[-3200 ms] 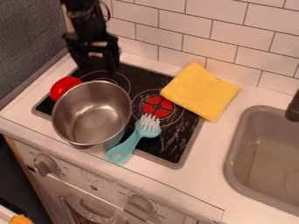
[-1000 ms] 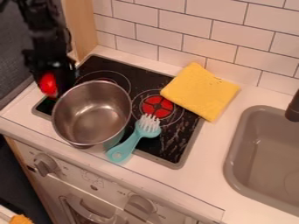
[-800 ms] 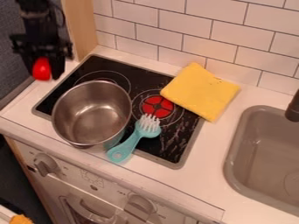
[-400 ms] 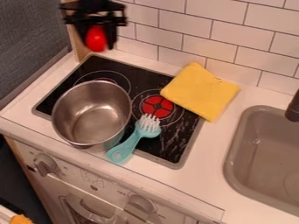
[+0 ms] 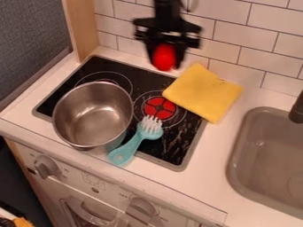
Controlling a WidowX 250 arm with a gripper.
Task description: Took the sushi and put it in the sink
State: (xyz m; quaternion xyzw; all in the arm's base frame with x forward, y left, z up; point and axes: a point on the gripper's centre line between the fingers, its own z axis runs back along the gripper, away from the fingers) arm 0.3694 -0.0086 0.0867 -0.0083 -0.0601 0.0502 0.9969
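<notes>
My gripper (image 5: 165,60) hangs in the upper middle of the camera view, above the back edge of the stove and up-left of the yellow cloth. It is shut on a red rounded object (image 5: 164,56), held between the two fingers; whether this is the sushi I cannot tell. The grey sink (image 5: 238,153) lies at the right, well apart from the gripper.
A steel pot (image 5: 95,116) stands on the left of the black stove (image 5: 177,148). In front of the burner lies a teal brush (image 5: 135,142). A folded yellow cloth (image 5: 202,93) rests between stove and wall, and a dark faucet (image 5: 297,108) rises at the sink's back.
The red object has been taken from beside the pot and lifted. With it, my gripper has swung right from the upper left to the upper middle. Pot, brush and cloth have not moved.
</notes>
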